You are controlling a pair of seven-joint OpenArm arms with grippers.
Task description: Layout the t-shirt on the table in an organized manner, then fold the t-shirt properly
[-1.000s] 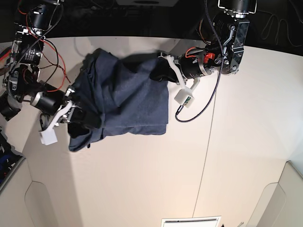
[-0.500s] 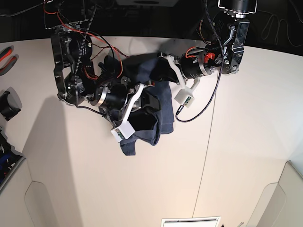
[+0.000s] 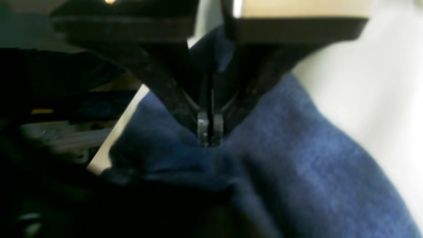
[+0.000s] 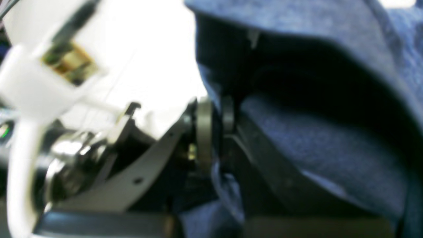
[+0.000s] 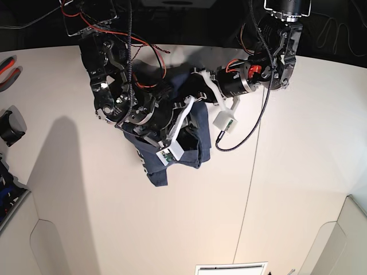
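white table (image 5: pixel 287 172), bunched t-shirt (image 5: pixel 195 134) on it

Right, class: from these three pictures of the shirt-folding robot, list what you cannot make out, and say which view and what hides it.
- Base view: both tools' tips, hidden by the two arms and the bunched t-shirt.
- Base view: the shirt's lettering, sleeves and collar, lost in folds.
- Right wrist view: which part the right tool pinches; the picture is blurred.
- Left wrist view: the shirt beyond the left tool, cut off by edges and shadow.

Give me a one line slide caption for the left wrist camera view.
Left gripper with fingers pinched shut on a fold of the slate-blue t-shirt above the white table.
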